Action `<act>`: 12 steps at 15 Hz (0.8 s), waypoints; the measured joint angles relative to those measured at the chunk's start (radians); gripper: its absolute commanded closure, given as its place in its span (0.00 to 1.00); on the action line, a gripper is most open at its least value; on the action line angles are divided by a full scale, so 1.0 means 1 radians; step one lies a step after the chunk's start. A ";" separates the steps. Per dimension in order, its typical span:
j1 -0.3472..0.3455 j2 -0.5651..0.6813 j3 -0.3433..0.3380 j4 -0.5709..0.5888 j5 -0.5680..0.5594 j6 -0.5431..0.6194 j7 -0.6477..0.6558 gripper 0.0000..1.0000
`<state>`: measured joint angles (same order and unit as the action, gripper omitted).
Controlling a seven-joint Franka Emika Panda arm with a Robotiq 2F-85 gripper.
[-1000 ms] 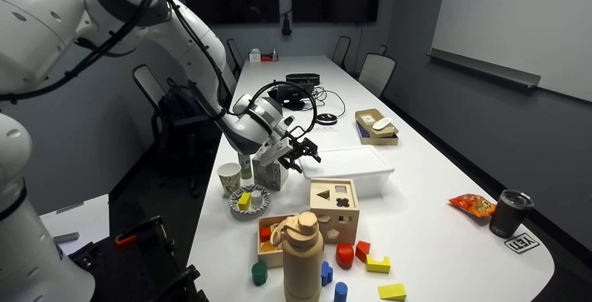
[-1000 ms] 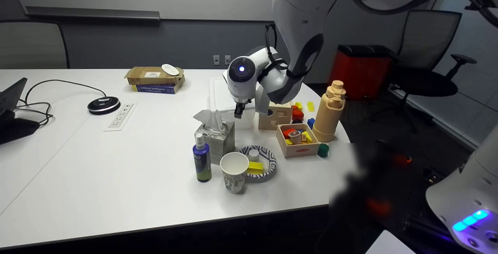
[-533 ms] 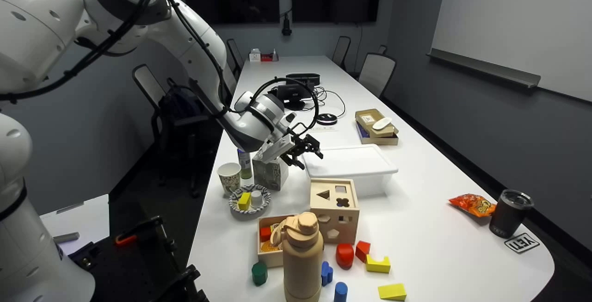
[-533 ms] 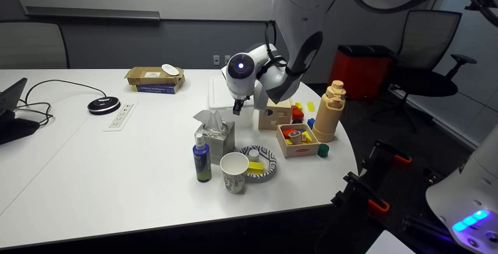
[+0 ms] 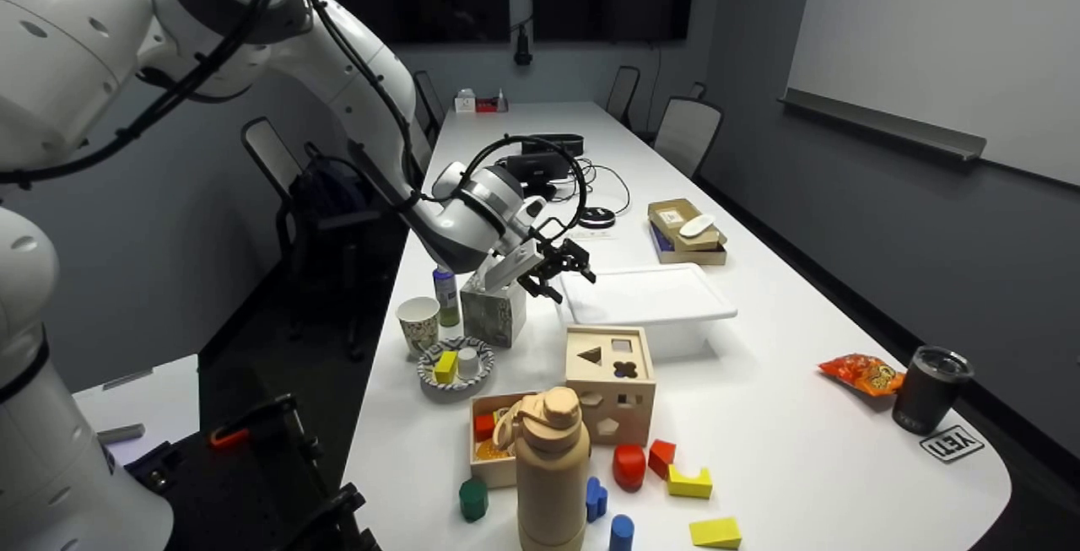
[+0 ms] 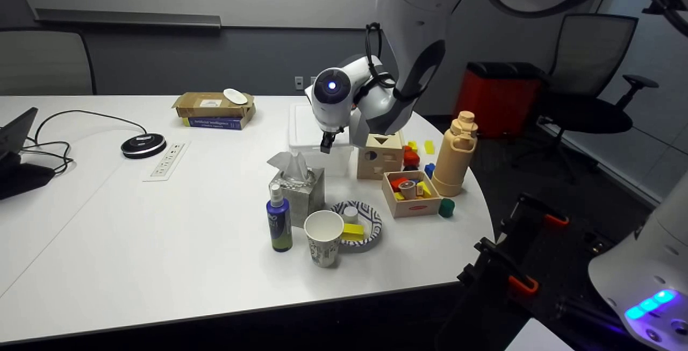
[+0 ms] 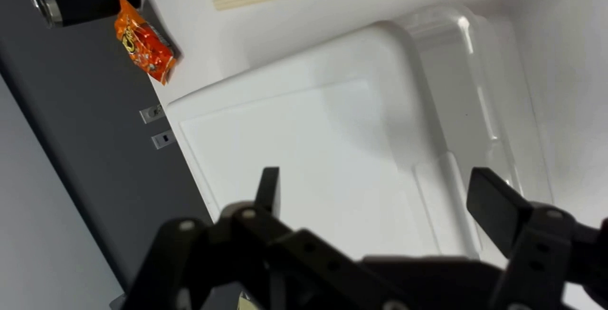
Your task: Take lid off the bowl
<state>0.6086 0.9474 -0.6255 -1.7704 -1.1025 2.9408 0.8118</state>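
Resting in bowl (image 6: 374, 218): yellow block (image 6: 352, 232)

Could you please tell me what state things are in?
Gripper: open
White lid: on translucent container, apparently off-centre
Patterned bowl: uncovered, holding two pieces
Beige bottle: upright, capped
Tissue box: tissue protruding
Paper cup: upright, uncovered
Spray bottle: upright
Tumbler: upright
Wooden tray: holding toys

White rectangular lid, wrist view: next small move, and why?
Probably nudge the open end effector toward the wall-mounted whiteboard, to slide the lid that way. It appears offset: one end of the translucent plastic container shows past the lid's edge, and one black finger shows just beyond that same edge, seemingly placed to push. Whether they touch, I can't tell.
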 measured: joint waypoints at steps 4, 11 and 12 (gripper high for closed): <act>-0.018 0.000 0.000 0.007 0.012 0.000 0.000 0.00; -0.133 -0.015 0.108 0.007 0.164 -0.026 -0.111 0.00; -0.160 -0.025 0.141 0.007 0.197 -0.038 -0.146 0.00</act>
<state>0.4483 0.9225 -0.4849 -1.7631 -0.9058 2.9029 0.6660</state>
